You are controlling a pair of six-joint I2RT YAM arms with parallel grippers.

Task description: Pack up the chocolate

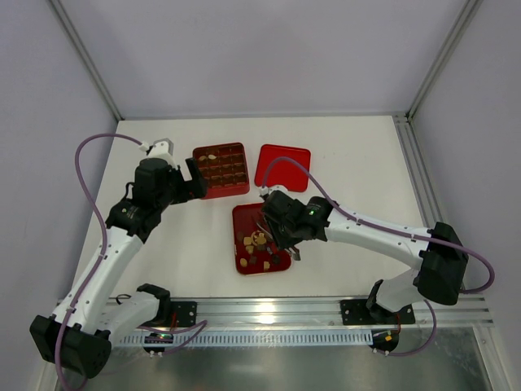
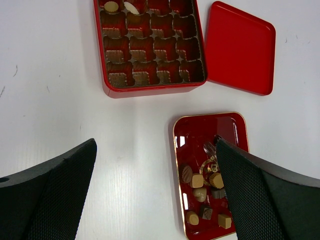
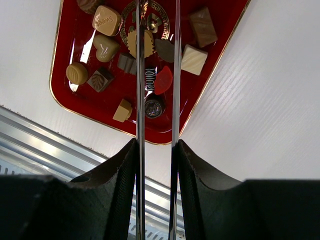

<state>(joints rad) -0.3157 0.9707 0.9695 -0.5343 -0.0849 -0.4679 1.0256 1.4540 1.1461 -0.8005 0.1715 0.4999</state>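
Right wrist: right gripper [image 3: 156, 145] clasps tongs [image 3: 140, 115] over the tray [image 3: 222, 25] of chocolate [image 3: 193, 59].
Left gripper [image 2: 155, 145] gapes wide above the table [image 2: 50, 75], near the box [image 2: 150, 90].

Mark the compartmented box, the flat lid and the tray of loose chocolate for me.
compartmented box [image 2: 150, 90]: left wrist view, near side wall.
flat lid [image 2: 240, 47]: left wrist view, centre of its top.
tray [image 2: 207, 129]: left wrist view, bare floor at far end.
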